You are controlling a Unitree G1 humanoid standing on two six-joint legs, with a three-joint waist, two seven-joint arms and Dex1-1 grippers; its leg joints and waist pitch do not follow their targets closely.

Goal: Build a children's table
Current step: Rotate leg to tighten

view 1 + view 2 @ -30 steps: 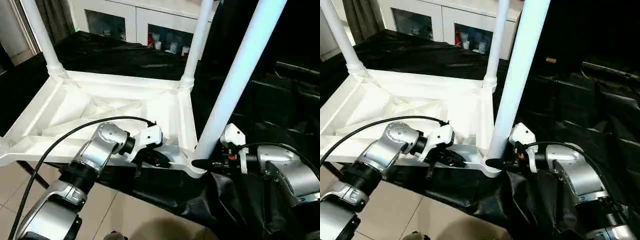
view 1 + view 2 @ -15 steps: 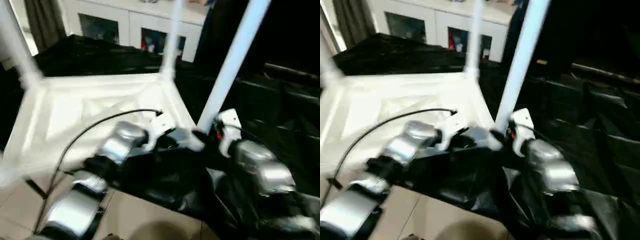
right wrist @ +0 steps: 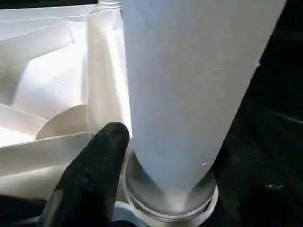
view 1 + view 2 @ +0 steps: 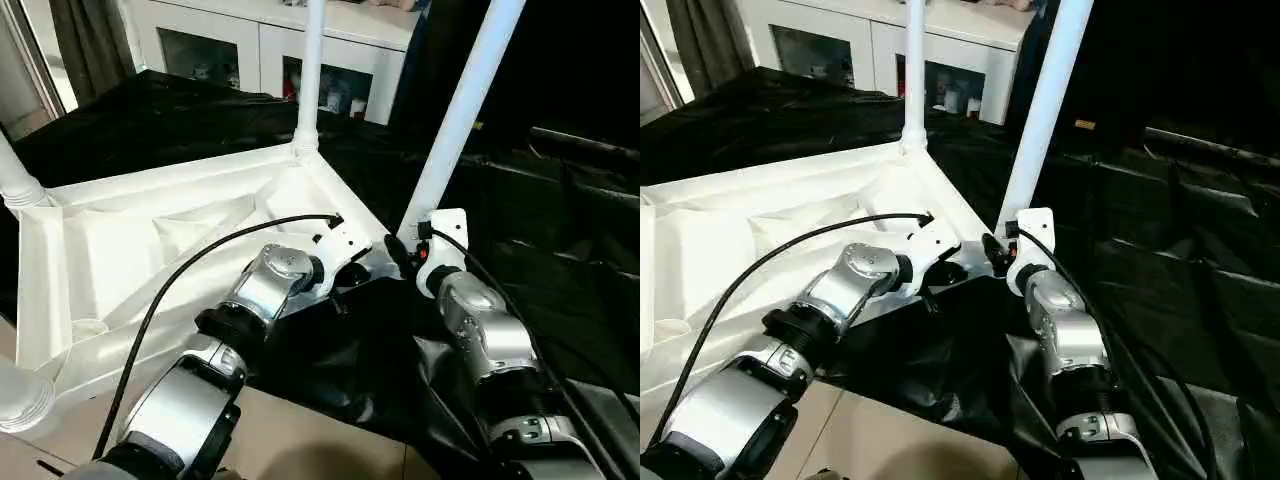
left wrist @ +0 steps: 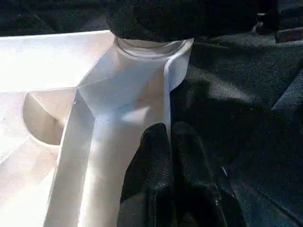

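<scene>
The tabletop (image 4: 130, 240) lies upside down on a counter (image 4: 180, 110) draped in black cloth, ribbed underside up. Legs stand in its corner sockets: one at the far corner (image 4: 310, 70), one at the near right corner (image 4: 460, 110), one at the left (image 4: 15, 175) and a fourth base at the near left (image 4: 20, 395), so assembly looks nearly finished, perhaps only seating that near right leg firmly.

The left tool (image 5: 168, 156) rests pressed together on the rim beside that socket. The right tool (image 3: 102, 156) sits at the leg's base; whether it pinches, I cannot tell.

Since a second ago, the tabletop has swung round and both forearms have drawn in together.
</scene>
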